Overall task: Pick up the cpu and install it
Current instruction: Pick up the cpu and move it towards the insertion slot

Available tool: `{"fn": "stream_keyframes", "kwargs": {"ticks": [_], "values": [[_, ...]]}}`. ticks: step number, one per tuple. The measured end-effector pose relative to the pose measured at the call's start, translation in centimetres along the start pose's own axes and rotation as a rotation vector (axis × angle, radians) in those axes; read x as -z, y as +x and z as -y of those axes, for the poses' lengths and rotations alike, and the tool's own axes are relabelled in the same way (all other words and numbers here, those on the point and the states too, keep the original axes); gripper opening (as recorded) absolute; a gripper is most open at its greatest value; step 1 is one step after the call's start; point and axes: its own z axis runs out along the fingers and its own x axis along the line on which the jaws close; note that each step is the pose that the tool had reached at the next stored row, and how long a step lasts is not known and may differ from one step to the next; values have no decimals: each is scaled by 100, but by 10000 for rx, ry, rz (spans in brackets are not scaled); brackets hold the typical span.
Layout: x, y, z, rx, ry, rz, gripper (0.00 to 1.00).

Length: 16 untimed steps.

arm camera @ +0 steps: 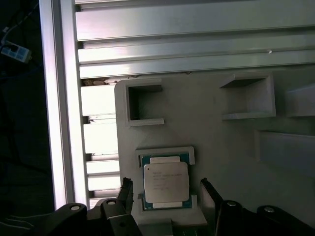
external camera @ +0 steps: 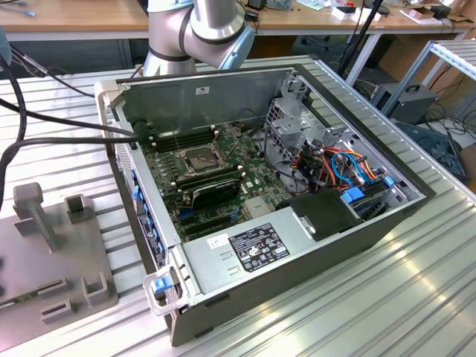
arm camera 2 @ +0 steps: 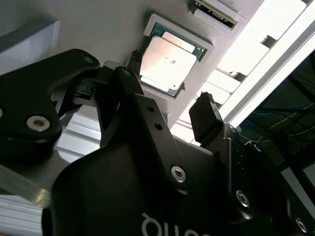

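The cpu, a small flat square chip with a silver-grey top, lies in a shallow grey holder on a grey fixture plate; it also shows in the second wrist view. My gripper is open just above it, with one black finger on each side of the chip and a gap to each. In the second wrist view the gripper stands the same way, holding nothing. In the exterior view the green motherboard lies inside the open computer case, its dark square socket framed in metal.
Raised grey brackets and pockets stand on the fixture plate beside the case. Ribbed aluminium table profiles run past the plate's edge. The case holds a drive cage, cables and a power supply. Black cables cross the table.
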Motion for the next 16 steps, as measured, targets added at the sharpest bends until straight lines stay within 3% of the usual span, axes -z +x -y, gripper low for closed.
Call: {"fn": "stream_keyframes", "kwargs": {"ticks": [16], "values": [[-49, 0, 2, 0, 0, -1, 66]]}}
